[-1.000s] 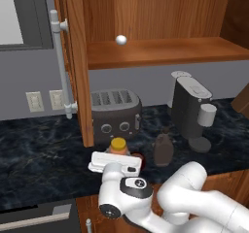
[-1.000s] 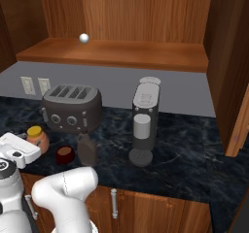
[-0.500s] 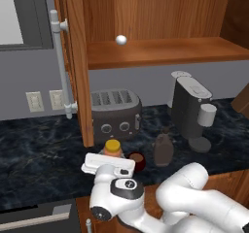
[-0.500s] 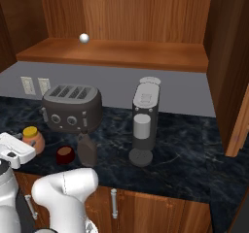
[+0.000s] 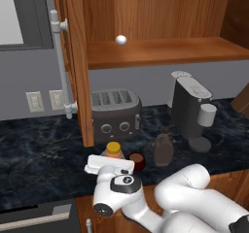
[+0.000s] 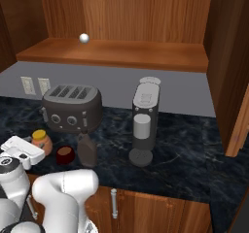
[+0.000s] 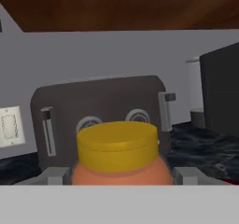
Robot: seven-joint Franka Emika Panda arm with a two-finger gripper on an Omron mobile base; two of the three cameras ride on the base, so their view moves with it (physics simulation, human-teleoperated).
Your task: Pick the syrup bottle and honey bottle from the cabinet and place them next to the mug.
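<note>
Counter (image 5: 39, 154): dark marbled, grey wall behind | cabinet (image 5: 155, 52): door open, white ball (image 5: 121, 40) on shelf | honey bottle (image 7: 119, 157) on counter between my spread fingers | mug (image 5: 137, 160) beside it, syrup bottle (image 5: 164, 148) next | toaster (image 5: 115, 115) behind.

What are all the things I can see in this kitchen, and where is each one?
Honey bottle: one, orange-brown with yellow cap, on the counter left of the mug, in front of the toaster.
Mug: one, dark red, between the two bottles.
Syrup bottle: one, dark grey-brown, right of the mug.
Toaster: one, dark grey, against the wall.
Coffee machine: one, grey, at the right.
Ball: one, white, on the cabinet shelf.
Wall sockets: two, pale, left.
Pincer: one, white; its fingers flank the honey bottle.
</note>
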